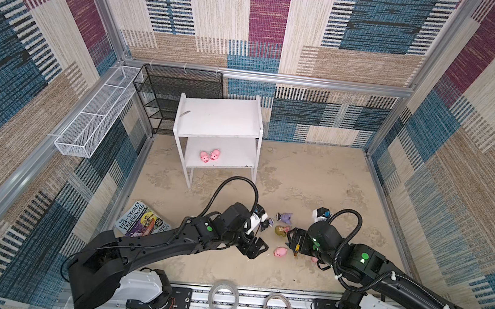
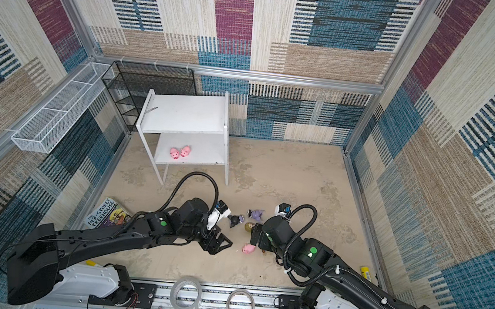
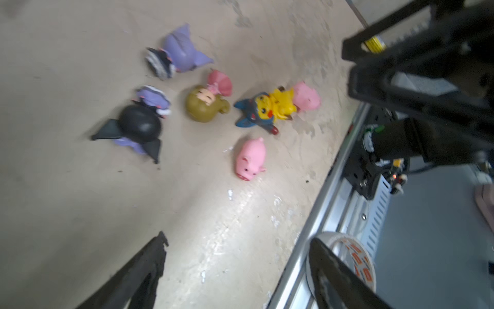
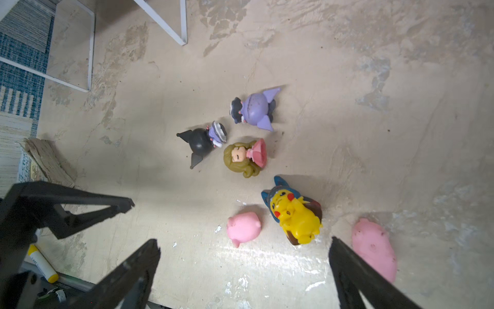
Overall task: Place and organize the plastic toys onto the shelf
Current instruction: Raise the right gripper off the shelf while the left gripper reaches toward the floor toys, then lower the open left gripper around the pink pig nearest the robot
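The white shelf (image 1: 218,117) (image 2: 184,113) stands at the back, with two pink pigs (image 1: 209,156) (image 2: 180,152) on its lower board. On the floor lie a pink pig (image 1: 280,252) (image 4: 243,227), a blond doll (image 1: 281,230) (image 4: 244,157), a black figure (image 4: 203,143) and a purple figure (image 4: 254,108). A yellow figure with a blue hood (image 4: 296,214) (image 3: 278,104) and another pig (image 4: 374,248) lie beside them. My left gripper (image 1: 261,247) (image 3: 238,239) hangs open left of the floor pig. My right gripper (image 1: 291,242) (image 4: 244,242) is open well above the floor, empty, near the pigs.
A paperback book (image 1: 140,220) lies at the left wall. A black mesh rack (image 1: 176,96) and a white wire basket (image 1: 98,113) sit at the back left. Two tape rolls (image 1: 223,297) rest on the front rail. A yellow tube (image 2: 366,273) lies at the right wall.
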Robot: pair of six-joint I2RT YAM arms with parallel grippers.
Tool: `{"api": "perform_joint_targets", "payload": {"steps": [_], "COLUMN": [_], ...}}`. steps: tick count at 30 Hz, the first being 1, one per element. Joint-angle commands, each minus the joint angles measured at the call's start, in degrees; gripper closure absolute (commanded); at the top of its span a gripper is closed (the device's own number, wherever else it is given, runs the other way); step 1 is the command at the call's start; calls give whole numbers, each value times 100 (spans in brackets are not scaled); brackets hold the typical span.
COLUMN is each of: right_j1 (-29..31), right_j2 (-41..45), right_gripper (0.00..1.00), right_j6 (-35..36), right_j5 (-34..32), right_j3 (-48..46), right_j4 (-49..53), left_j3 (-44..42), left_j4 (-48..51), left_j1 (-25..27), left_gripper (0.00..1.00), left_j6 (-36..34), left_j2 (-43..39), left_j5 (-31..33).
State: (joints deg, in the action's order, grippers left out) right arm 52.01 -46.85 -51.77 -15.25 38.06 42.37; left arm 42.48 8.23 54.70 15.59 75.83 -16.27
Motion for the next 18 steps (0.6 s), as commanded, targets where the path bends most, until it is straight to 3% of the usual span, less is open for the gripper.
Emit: {"api": "perform_joint_targets", "payload": {"steps": [1,9,18], "right_j1": [0,8,11], "right_j2": [165,597,967], "right_gripper": [0,0,0], "right_j6": [-311,-537,-796], "right_j5": [79,-105,-225], "right_j3": [-51,-58,-203], "right_j4": [443,954,1040], "left_j3": [120,-13,56], "left_j4": [-328,-1406,-2093], "left_j1": [315,925,982], "left_gripper": [15,20,28], "left_j6": [-709,-1349,-1906], "left_j2": [325,1145,1852], "left_j5": [-189,547,717]}}
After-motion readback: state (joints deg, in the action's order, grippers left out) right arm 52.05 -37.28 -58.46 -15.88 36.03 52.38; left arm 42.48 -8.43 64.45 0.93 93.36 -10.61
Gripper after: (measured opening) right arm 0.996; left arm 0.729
